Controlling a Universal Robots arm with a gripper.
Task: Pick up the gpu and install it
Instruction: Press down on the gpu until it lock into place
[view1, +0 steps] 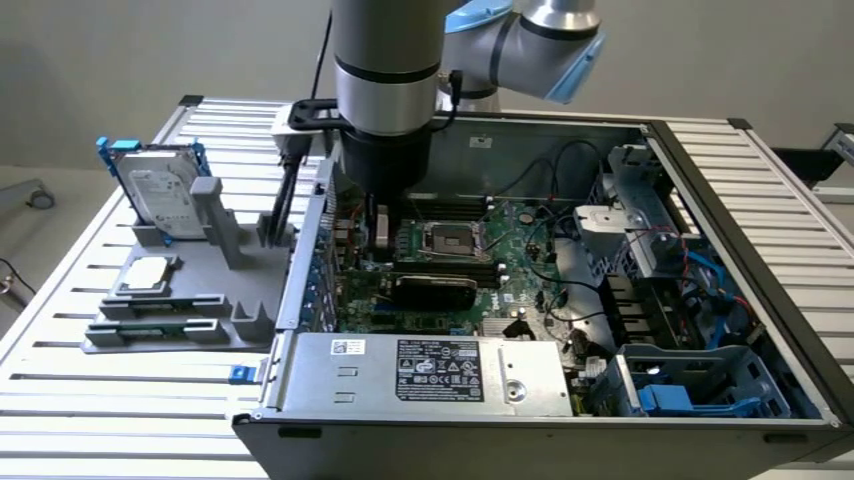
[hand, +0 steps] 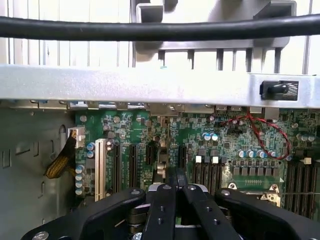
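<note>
Single silver-and-blue arm (view1: 387, 70) reaching straight down, wrist vertical, end effector (hand: 175, 187) at its lower end, black fingers (hand: 162, 200) pressed together, gripping nothing between them

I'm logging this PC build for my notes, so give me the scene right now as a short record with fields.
gripper: shut, low inside the open computer case
below gripper: expansion slots of the motherboard
grasp: holds nothing
holder: grey, outside the case on the exterior view's left
hard drive: upright in the holder, in a blue frame
power supply: at the case's near edge
</note>
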